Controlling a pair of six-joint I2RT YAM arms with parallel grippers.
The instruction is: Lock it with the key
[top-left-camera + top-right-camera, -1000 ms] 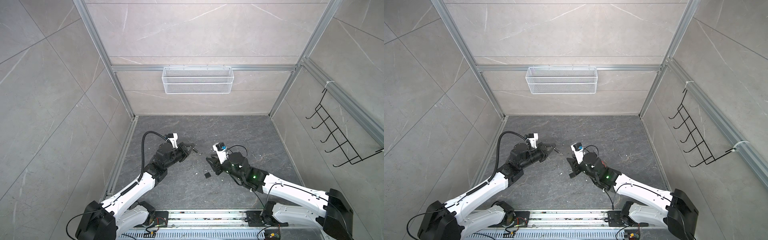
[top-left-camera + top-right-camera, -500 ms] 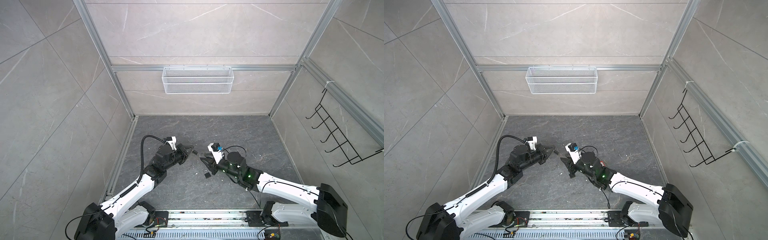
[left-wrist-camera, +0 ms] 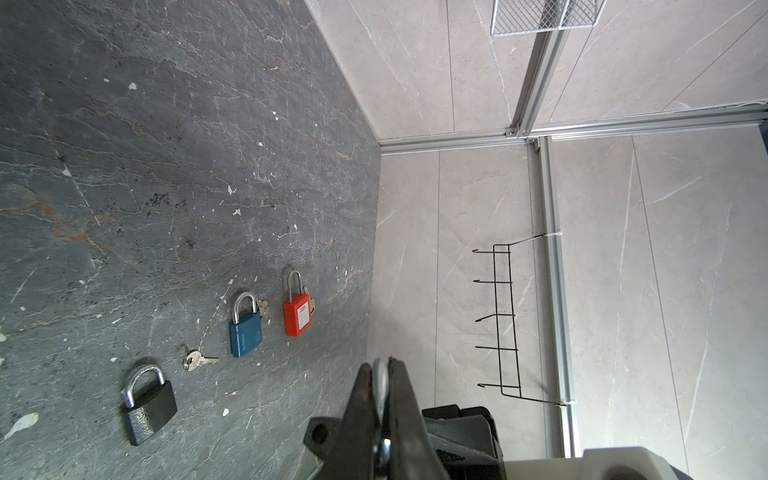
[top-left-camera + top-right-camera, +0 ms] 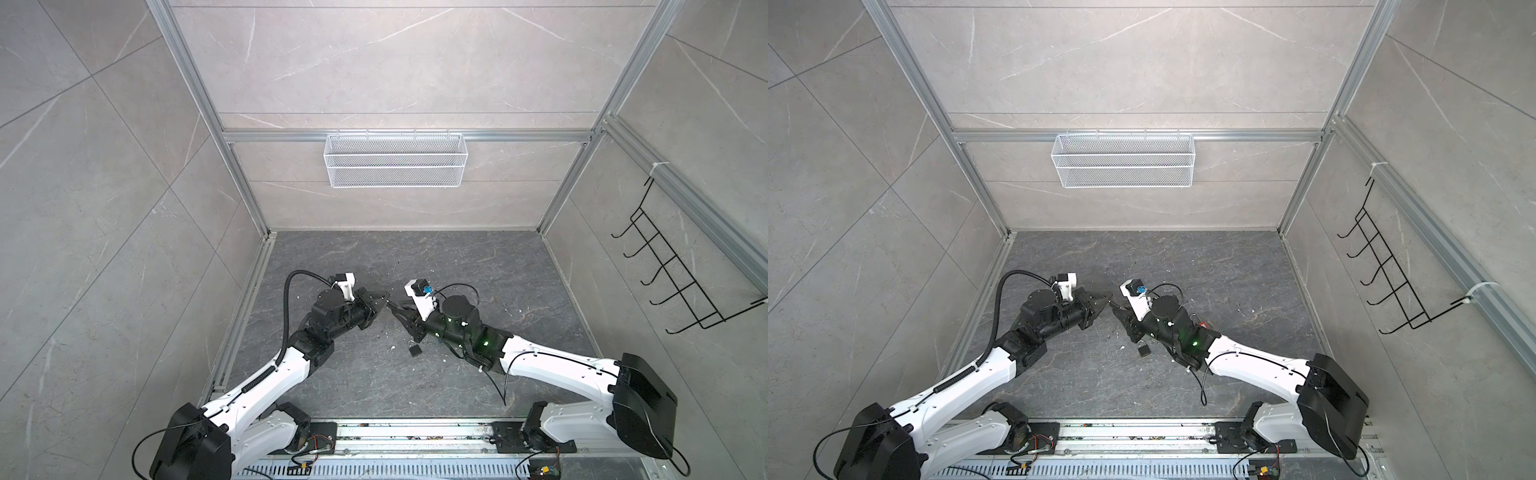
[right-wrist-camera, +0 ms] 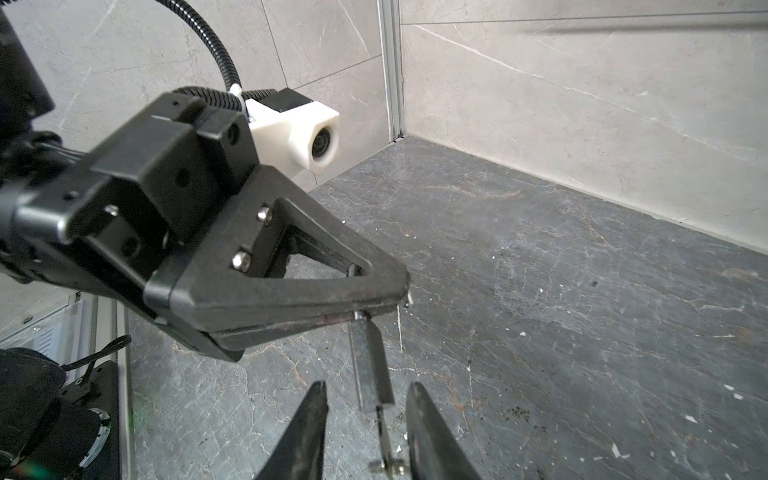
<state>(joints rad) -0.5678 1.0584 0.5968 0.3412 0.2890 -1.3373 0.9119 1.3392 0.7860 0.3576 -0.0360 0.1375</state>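
Both right gripper (image 5: 368, 388) jaws, parted, flanked the key (image 5: 386, 463) dangling from the padlock (image 5: 372, 365) the left gripper (image 4: 383, 298) clamped at nine o'clock: probably light, slick, best pinched at its bow.

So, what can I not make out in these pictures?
The held lock is too small in both top views, and the left tool covers it in the left wrist view.
Its key is blurred and edge-on in the right wrist view.
The right arm hides the blue lock in both top views.
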